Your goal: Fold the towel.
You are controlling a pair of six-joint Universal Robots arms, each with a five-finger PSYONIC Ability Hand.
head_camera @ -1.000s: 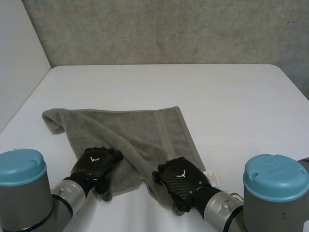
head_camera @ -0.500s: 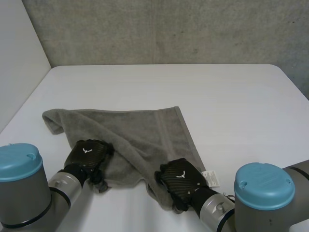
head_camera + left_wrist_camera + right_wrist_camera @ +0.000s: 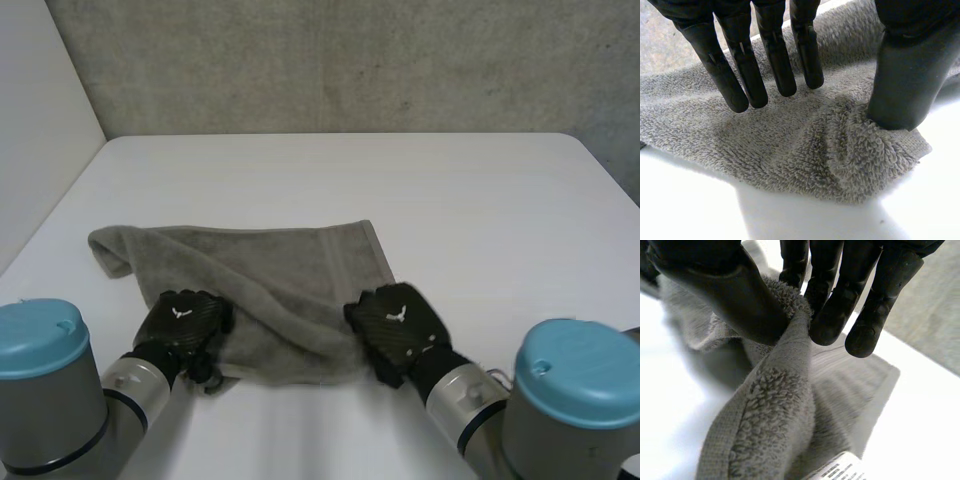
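Head view: the towel [image 3: 280, 290] lies on the worktop [image 3: 480, 190] at my side, left of centre. Since a second ago my right robot hand [image 3: 398, 325] has carried the near right corner up and away from me, so that flap no longer trails toward my edge. The corner itself is hidden under the hand. My left robot hand [image 3: 185, 320] has slid a little left and sits on the near left corner, its back covering its fingers.

Left wrist view: the fingers [image 3: 740, 75] are straight and released over the pile, and the thumb [image 3: 905, 75] presses the corner down.

Right wrist view: the thumb and fingers [image 3: 832, 315] pinch a raised fold of the towel's edge. A white label [image 3: 837, 469] hangs below, cut off, its print unreadable.
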